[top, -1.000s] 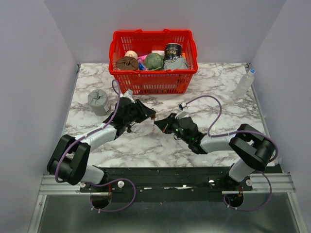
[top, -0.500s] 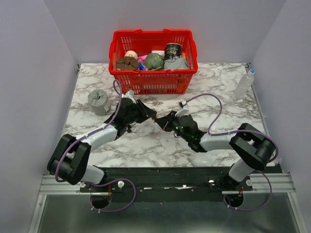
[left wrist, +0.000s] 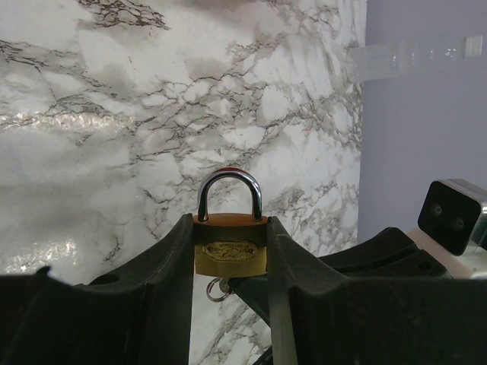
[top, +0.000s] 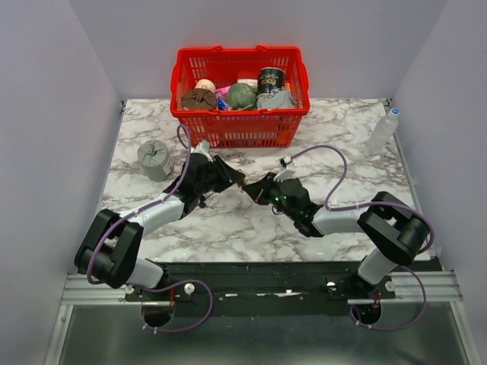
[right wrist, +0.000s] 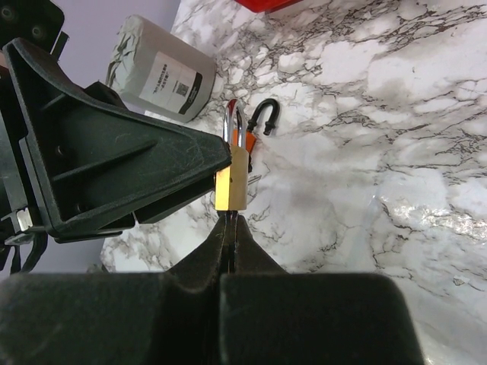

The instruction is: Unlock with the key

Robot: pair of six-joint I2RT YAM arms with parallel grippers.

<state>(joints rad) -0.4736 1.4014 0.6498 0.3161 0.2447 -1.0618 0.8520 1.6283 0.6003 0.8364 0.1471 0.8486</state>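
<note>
My left gripper (top: 237, 181) is shut on the small brass padlock (left wrist: 230, 255), gripping its body from both sides with the steel shackle closed and pointing away. My right gripper (top: 249, 190) is shut on the key (right wrist: 230, 217), a thin metal edge pinched between its fingertips. The tip of the key sits right at the underside of the padlock (right wrist: 230, 186). The key's black head is hidden between the fingers. A small key ring (left wrist: 215, 289) shows just under the padlock in the left wrist view. Both grippers meet above the table's middle.
An orange-and-black padlock (right wrist: 257, 122) lies on the marble table behind the brass one. A grey cylinder (top: 155, 160) stands at the left. A red basket (top: 240, 129) of items is at the back, and a clear bottle (top: 382, 133) at the back right.
My right gripper has moved a little left, closing the small gap to the padlock in my left gripper. The left arm has barely shifted.
</note>
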